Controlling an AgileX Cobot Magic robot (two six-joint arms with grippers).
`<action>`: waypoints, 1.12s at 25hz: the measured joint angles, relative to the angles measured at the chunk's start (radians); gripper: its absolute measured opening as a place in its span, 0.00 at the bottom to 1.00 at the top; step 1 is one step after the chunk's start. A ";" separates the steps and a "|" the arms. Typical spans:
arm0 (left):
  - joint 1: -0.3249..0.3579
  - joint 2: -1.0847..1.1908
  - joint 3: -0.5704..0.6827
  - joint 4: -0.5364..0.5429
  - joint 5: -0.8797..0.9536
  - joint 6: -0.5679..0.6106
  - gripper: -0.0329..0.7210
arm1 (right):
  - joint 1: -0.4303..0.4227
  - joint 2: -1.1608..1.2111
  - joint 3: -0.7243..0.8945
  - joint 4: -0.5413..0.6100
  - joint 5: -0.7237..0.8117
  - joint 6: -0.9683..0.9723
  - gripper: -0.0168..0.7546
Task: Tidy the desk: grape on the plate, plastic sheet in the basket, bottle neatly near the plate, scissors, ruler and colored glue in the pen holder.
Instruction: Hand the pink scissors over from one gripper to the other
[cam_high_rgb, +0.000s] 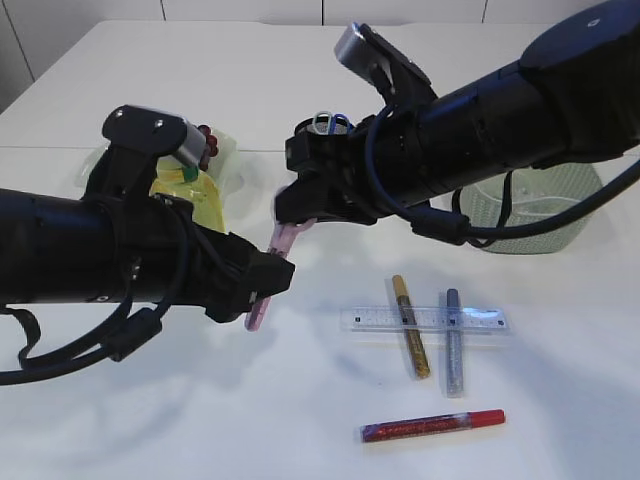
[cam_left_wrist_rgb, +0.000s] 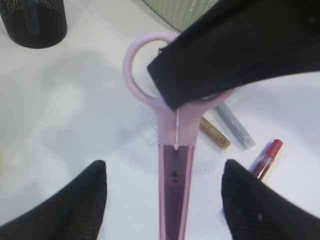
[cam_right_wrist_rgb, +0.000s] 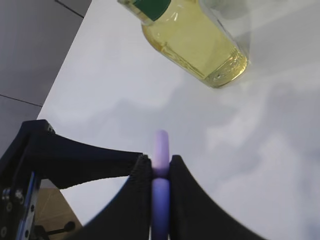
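Holding the pink scissors (cam_high_rgb: 270, 275) mid-air, right end effector (cam_right_wrist_rgb: 161, 172) clenched on the handle; left end effector (cam_left_wrist_rgb: 165, 195) released, fingers spread either side of the blades. Grapes (cam_high_rgb: 206, 143) on the plate (cam_high_rgb: 228, 160). Green basket (cam_high_rgb: 560, 205) contents unclear. Ruler (cam_high_rgb: 423, 319) and glue tubes (cam_high_rgb: 410, 326) lie on the bench (cam_high_rgb: 300, 420). Bottle (cam_right_wrist_rgb: 190, 35) stands beside the plate.

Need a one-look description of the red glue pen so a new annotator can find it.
Start at the clear ruler lying flat on the white table, right of center. Two glitter pens, gold and silver, cross under it. The red glue pen lies alone nearer the camera, almost parallel to the ruler: the only red one, touching nothing.
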 joint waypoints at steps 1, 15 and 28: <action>0.000 0.000 0.000 0.001 0.000 0.000 0.73 | 0.000 0.000 0.000 0.000 -0.005 0.000 0.09; 0.000 0.018 0.000 0.019 0.137 -0.025 0.72 | -0.020 0.000 0.000 -0.002 -0.050 0.000 0.09; 0.000 0.064 0.000 0.202 -0.319 -0.126 0.72 | -0.022 0.000 0.000 -0.007 -0.048 -0.002 0.09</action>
